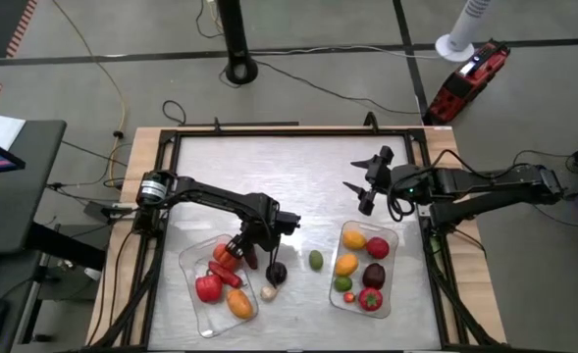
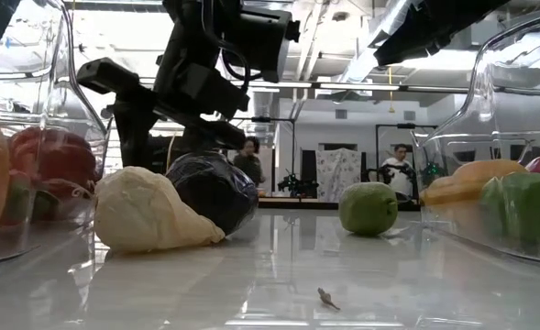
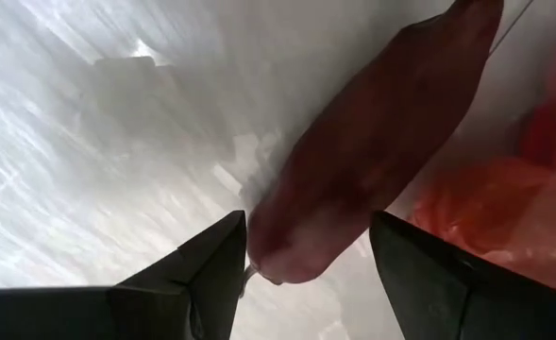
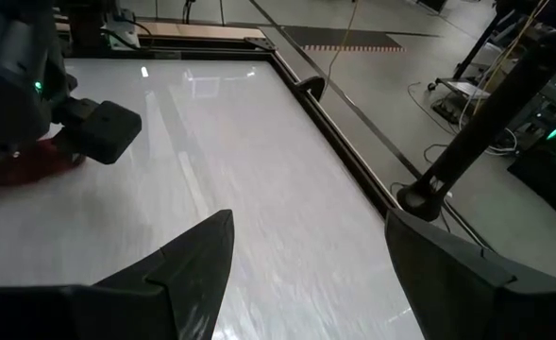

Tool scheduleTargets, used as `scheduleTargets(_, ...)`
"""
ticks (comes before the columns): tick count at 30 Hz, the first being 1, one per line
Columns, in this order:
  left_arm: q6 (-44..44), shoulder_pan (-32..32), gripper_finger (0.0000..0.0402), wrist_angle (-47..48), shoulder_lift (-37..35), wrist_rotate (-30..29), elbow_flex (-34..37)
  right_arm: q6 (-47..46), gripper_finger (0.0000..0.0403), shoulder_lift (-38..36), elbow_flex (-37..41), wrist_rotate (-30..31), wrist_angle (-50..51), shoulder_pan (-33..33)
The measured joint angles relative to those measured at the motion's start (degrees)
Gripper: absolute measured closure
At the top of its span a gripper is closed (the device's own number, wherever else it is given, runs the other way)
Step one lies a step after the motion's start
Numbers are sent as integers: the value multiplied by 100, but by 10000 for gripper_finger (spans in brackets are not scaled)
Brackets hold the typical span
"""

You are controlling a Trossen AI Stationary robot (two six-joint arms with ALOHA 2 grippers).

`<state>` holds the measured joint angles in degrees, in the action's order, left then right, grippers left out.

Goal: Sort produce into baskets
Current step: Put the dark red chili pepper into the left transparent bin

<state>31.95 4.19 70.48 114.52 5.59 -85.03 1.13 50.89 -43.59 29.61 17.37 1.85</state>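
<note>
My left gripper (image 1: 246,247) is open at the far right corner of the left clear tray (image 1: 192,263). Its fingers stand on either side of a long dark reddish-brown piece (image 3: 372,161) that lies at the tray's rim; one fingertip (image 3: 230,236) is very close to the piece's end. The tray holds red and orange pieces (image 1: 210,286). A dark purple piece (image 1: 276,273), a pale garlic (image 1: 268,291) and a green lime (image 1: 315,260) lie on the table between the trays. My right gripper (image 1: 353,175) is open and empty above the table, beyond the right tray (image 1: 390,245).
The right tray holds yellow, orange, red, dark red and green pieces (image 1: 370,275). In the low view the garlic (image 2: 150,225) leans against the purple piece (image 2: 213,191), with the lime (image 2: 368,208) apart. The table's far half is bare. People stand in the room behind.
</note>
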Motion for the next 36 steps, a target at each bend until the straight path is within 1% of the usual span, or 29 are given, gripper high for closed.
scheduleTargets(10,440,0,189,-322,0,-80,0,-4,101,0,0,-4,4,0)
scheduleTargets(19,679,4,189,-597,-2,-669,0,-4,101,0,0,-7,24,0)
scheduleTargets(20,724,4,189,-686,-8,-870,0,-4,101,0,0,-7,25,0)
scheduleTargets(22,678,24,189,-981,-9,-1531,-17,-3,101,-1,0,-7,26,0)
scheduleTargets(24,532,57,189,-1134,-9,-2362,-94,0,101,-2,0,-7,25,0)
scheduleTargets(26,491,77,189,-1174,-9,-2798,-244,2,101,0,0,-9,24,0)
scheduleTargets(27,499,79,189,-1176,-9,-2835,-331,0,101,-2,0,-7,22,0)
scheduleTargets(28,502,81,189,-1165,-9,-2828,-423,-2,101,-2,0,-7,22,0)
scheduleTargets(30,446,76,189,-1073,-7,-2594,-637,-4,101,-2,0,-10,23,0)
scheduleTargets(33,379,20,189,-959,-11,-1852,-922,-5,101,-1,0,-18,23,0)
scheduleTargets(36,328,-62,189,-645,-11,-1044,-1012,-22,101,-2,0,-67,35,0)
